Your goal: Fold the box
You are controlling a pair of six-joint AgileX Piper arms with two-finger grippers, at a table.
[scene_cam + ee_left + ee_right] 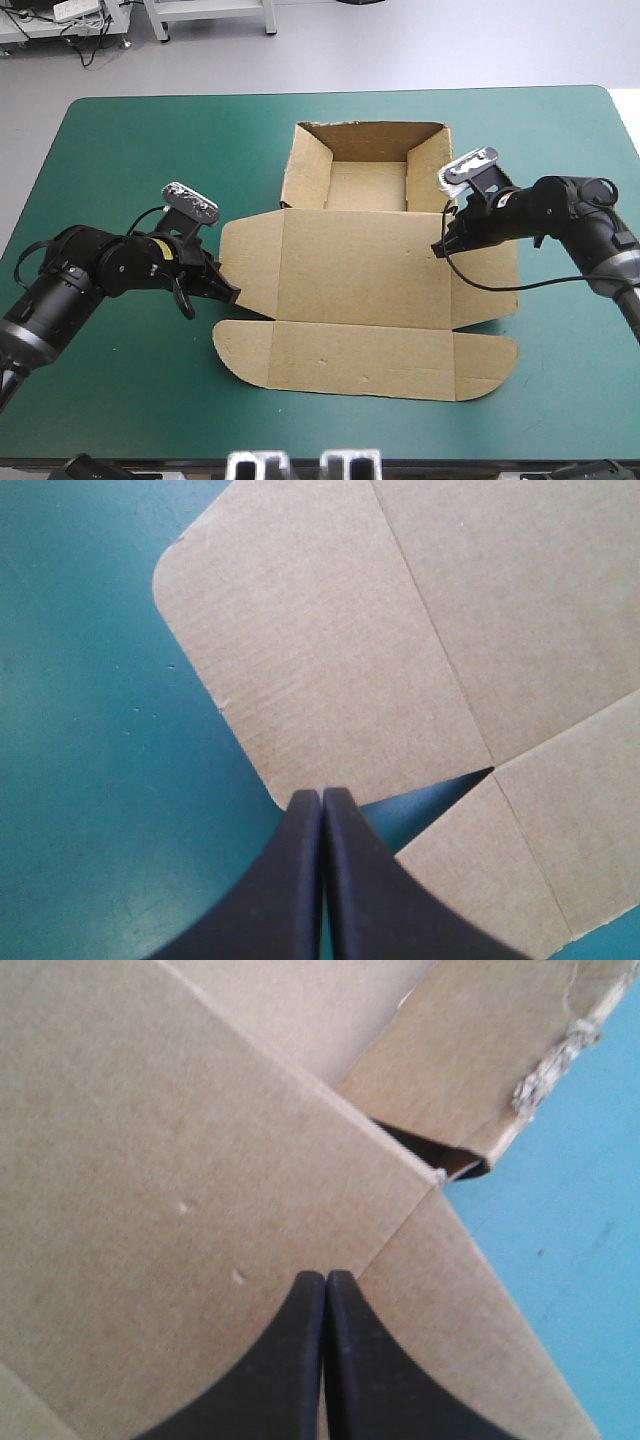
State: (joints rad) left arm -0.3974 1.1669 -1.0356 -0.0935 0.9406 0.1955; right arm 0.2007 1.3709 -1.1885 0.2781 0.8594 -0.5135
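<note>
The brown box [360, 300] lies mid-table. Its far part is an open tray [365, 185] with raised walls, and the lid lies flat toward the near edge with rounded side flaps. My left gripper [228, 294] is shut, its tip above the cover at the edge of the lid's left flap [320, 650], beside the notch to the front flap [530, 860]. My right gripper [441, 247] is shut too, hovering over the lid's right side [150, 1160] just ahead of the tray's right wall [470, 1050]. Nothing shows between either pair of fingers.
The teal-green cover [120, 150] surrounds the box on all sides, with wide strips to its left and right. The tray's right wall has a torn corner [550, 1060] by the cover [590, 1210].
</note>
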